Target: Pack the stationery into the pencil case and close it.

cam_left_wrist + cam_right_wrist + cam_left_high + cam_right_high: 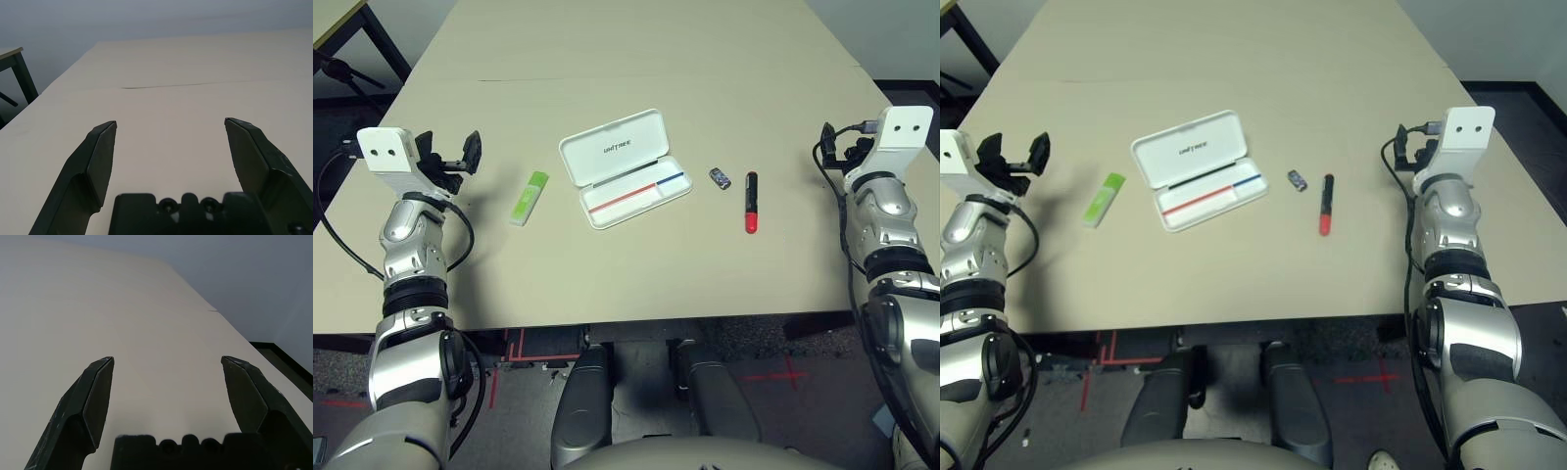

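3 pieces of stationery lie loose on the beige bench (705, 59), all outside the pencil case (625, 168). The case sits open near the middle of the bench, its lid folded back flat with "UNITREE" lettered on it and a thin red-and-blue line running along the inside of the tray, which looks bare. To the case's left, clearly apart from it, lies the green-and-white highlighter (529, 198), angled with its green end farther from the robot. To the case's right sits the small dark patterned block (720, 178), and just beside that, on the outer side, the black marker (751, 202) lies lengthwise with its red cap toward the robot.

The left gripper (450, 155) hangs above the left side of the bench, well apart from the highlighter, its 2 black fingers (100, 161) spread wide with nothing between them. The right gripper (166, 382) is raised over the right edge of the bench, well apart from the marker, its fingers (95, 399) likewise spread wide over bare bench surface and holding nothing.
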